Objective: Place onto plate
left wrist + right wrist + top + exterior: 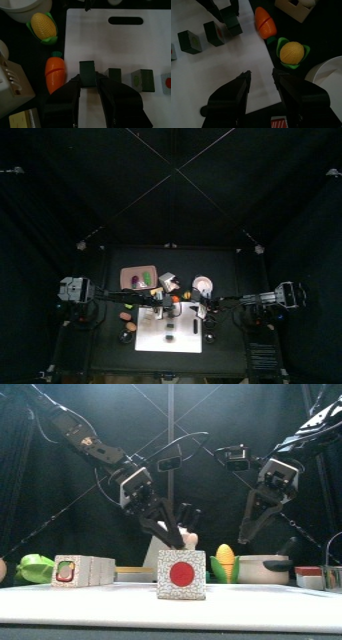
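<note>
Left end effector point(90, 82) clenched on dark green upright block point(87, 69) over white rectangular tray point(127, 45); right end effector point(261, 80) released, hovering empty. Risk of slipping from narrow grip or toppling neighbouring blocks point(143, 80) during lift.

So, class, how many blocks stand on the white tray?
4 blocks in a row on the tray: one nearest the carrot, two beside it, the last cut off at the edge. More may be hidden.

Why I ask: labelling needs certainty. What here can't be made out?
Plate: top view, too small to show whether anything lies on it.
Pot: front view, its own wall hides the inside.
Red item: left wrist view, cut off by the picture's edge.
</note>
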